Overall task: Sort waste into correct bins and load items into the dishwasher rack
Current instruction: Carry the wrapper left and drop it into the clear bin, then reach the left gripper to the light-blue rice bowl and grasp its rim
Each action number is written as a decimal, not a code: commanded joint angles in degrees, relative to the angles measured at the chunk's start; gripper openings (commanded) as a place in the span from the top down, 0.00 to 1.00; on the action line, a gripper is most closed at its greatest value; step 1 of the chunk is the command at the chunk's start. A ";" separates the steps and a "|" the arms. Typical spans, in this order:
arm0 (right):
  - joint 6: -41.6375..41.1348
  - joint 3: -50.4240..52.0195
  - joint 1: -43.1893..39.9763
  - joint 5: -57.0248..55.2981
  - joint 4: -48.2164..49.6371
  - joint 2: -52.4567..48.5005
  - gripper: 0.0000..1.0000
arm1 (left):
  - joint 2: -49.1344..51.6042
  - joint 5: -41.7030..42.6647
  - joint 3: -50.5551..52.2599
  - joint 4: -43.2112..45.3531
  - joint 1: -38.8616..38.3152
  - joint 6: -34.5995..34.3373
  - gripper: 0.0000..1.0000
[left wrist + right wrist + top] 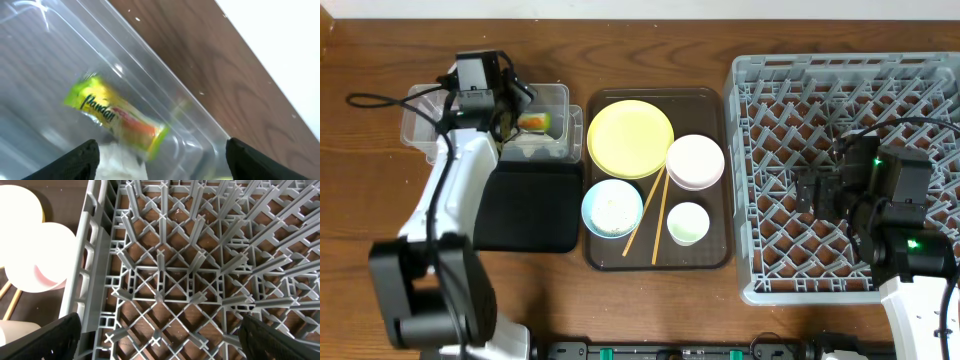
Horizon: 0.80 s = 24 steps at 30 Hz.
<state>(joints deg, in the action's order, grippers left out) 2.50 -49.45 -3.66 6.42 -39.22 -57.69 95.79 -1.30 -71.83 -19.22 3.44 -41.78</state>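
My left gripper hangs open over the clear tub. In the tub, the printed snack wrapper lies loose below the fingers, next to a white scrap. The black tray sits in front of the tub. The yellow plate, white bowl, light-blue bowl with rice bits, pale cup and chopsticks rest on the brown tray. My right gripper is open and empty above the grey rack, near its left wall.
The brown serving tray lies between the bins and the rack. In the right wrist view the white bowl shows just outside the rack's left wall. Upright pegs cover the rack floor.
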 commanded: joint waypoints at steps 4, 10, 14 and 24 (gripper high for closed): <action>-0.74 -1.11 -0.39 -0.35 -0.04 0.42 0.01 | -5.90 0.92 0.13 -6.62 -9.09 9.07 0.13; -0.74 -1.11 -0.39 -0.37 -0.04 0.42 0.01 | -4.04 0.85 0.37 -13.62 -21.86 25.27 0.12; -0.74 -1.11 -0.39 -0.35 -0.04 0.42 0.01 | -1.75 0.87 0.44 -21.31 -27.67 22.38 0.15; -0.76 -1.14 -0.39 -0.35 -0.07 0.42 0.01 | 3.48 1.11 3.45 -27.65 -35.56 10.82 0.39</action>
<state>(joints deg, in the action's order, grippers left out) 2.50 -49.47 -3.66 6.42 -39.22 -57.69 98.08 0.05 -69.28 -46.59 -30.65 -27.55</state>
